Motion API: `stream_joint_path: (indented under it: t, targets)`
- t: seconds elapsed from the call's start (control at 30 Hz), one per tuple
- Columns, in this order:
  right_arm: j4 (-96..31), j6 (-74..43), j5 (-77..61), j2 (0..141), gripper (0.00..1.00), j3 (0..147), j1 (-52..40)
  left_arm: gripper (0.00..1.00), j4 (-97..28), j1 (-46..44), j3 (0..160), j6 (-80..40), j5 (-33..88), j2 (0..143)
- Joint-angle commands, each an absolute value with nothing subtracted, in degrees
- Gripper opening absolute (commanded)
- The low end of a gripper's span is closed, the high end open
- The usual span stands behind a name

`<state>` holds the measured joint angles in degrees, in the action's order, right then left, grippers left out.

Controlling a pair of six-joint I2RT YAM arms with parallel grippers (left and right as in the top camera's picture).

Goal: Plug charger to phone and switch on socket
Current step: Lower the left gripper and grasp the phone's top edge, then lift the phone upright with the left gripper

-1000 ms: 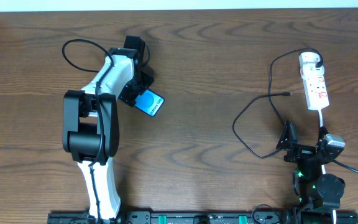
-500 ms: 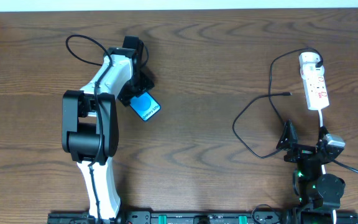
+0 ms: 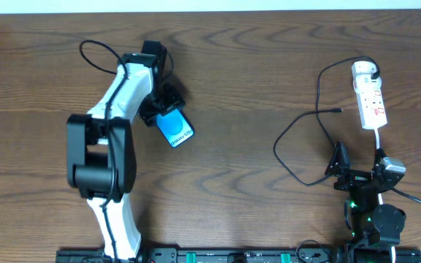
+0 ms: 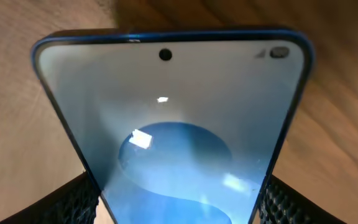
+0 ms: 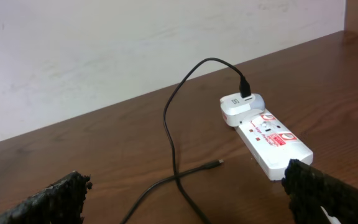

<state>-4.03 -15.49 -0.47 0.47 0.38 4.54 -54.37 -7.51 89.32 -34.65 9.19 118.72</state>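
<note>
Phone (image 3: 175,128) clamped by edges in left gripper (image 3: 163,117), well apart from socket (image 3: 370,98); slick glass, could slip mid-carry; right gripper (image 3: 362,169) near socket, fingers wide apart, empty; charger tip (image 3: 338,111) beside socket may skid.

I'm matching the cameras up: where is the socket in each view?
Overhead: socket near the right edge, upper part.
Left wrist: not in it; the phone fills the frame.
Right wrist: right of centre.
Shared landmark: the charger's white plug head on the socket's far end.
</note>
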Motion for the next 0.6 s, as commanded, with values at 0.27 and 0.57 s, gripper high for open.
stream_joint_path:
  t: [0.27,0.57]
  targets:
    - [-4.3,-15.8,-0.6,0.3,0.99,0.3,4.1,0.66,-57.8,-7.3,89.3,-32.5,12.8,113.3]
    - [-4.3,-15.8,-0.6,0.3,0.99,0.3,4.1,0.66,-56.9,-7.6,88.2,-33.2,4.4,113.7]
